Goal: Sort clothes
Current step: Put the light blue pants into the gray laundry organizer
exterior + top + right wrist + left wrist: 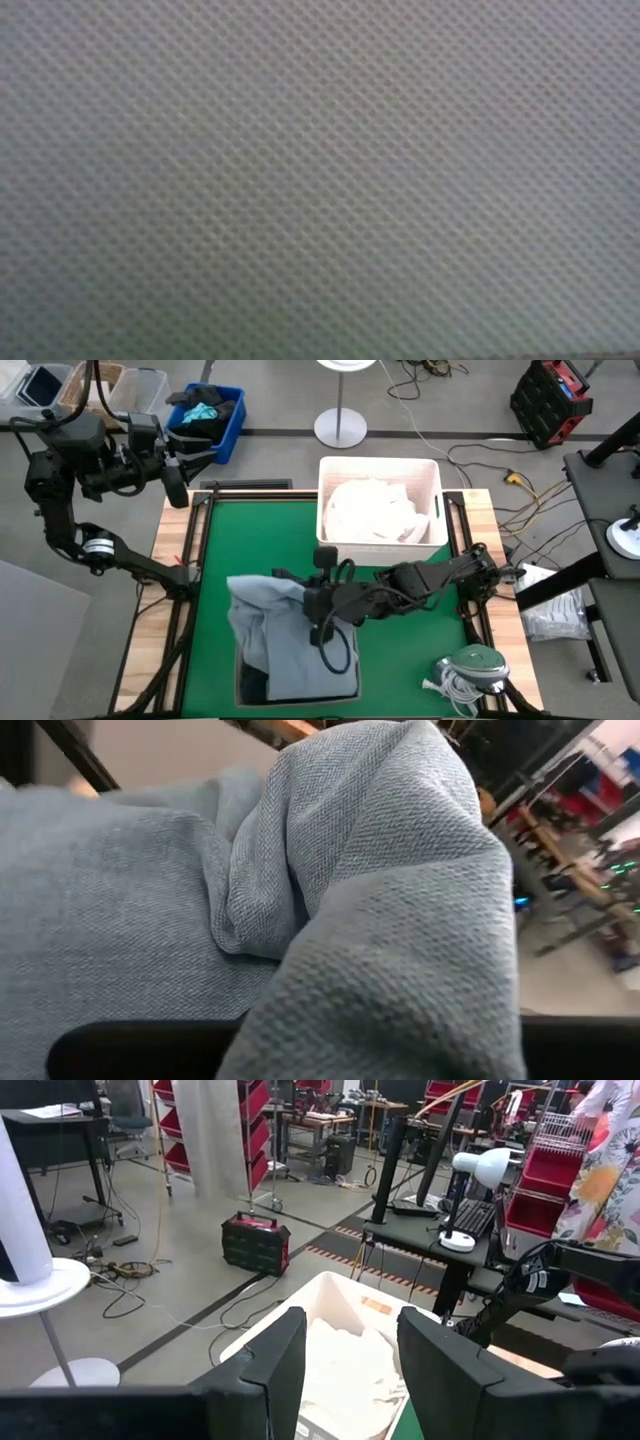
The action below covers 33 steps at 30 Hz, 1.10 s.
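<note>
The right end effector (305, 598) is pressed into the light blue shirt (285, 635). From above, the cloth hides its tips, and I cannot tell if it has a grip. Its wrist camera is filled with blue folds (330, 900) draped over one dark finger (150, 1048). The shirt lies bunched in and over a gray box at the green desk's near edge. The low camera shows only woven gray fabric (320, 180) covering its lens.

The left end effector (350, 1370) waits high off the desk's far left corner, its fingers (270, 1370) spread apart. Its camera looks at the white bin (330, 1295) with white clothes (350, 1370) inside.
</note>
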Tool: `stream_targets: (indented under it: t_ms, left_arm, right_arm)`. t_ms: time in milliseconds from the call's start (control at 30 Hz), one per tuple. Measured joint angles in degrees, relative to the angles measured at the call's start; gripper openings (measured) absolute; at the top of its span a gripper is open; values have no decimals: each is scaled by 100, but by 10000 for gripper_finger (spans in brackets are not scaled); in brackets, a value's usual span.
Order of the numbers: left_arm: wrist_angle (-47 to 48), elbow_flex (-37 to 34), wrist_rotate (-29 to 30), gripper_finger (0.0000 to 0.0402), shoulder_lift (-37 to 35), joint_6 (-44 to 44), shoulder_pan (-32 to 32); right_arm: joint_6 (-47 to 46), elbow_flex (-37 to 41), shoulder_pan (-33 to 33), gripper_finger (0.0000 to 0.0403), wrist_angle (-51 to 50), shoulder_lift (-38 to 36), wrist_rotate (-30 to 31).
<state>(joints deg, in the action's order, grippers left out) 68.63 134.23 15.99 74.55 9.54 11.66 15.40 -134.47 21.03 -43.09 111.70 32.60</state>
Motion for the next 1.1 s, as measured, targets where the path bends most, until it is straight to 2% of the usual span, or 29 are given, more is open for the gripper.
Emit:
stream_targets:
  t_ms: [233, 333, 500, 567, 633, 767, 867, 933, 1033, 1100]
  left_arm:
    - [-42, 0, -149, 139, 74, 252, 1]
    - [-251, 0, -747, 139, 82, 514, 0]
    - [-188, -7, -2390, 139, 88, 223, -24]
    - [-98, -11, -2678, 139, 93, 132, -115]
    - [25, -11, -2706, 139, 108, 95, -235]
    - [326, -46, -2802, 139, 147, -271, -520]
    - [401, -200, -3197, 139, 195, -465, -946]
    - [397, -400, -3201, 136, 224, -509, -1385]
    - [302, -798, -2803, 124, 279, -517, -2126]
    - [176, -1070, -2345, 117, 317, -506, -2636]
  right_arm:
    - [804, 90, -364, 32, 159, 4, 54]
    - [865, 269, -394, 32, 143, 2, -49]
    - [728, 758, -345, 32, 230, -3, -262]
    - [674, 953, -293, 32, 335, -2, -264]
    - [560, 1078, -239, 32, 530, 9, -365]
    - [12, 1169, -215, 32, 669, 1, -991]
    - [-178, 1273, -220, 32, 657, 0, -1126]
    - [-217, 1342, -226, 32, 627, 0, -1131]
    - [-147, 1353, -226, 36, 580, 0, -1147]
    - [-144, 1342, -223, 58, 569, 0, -1155]
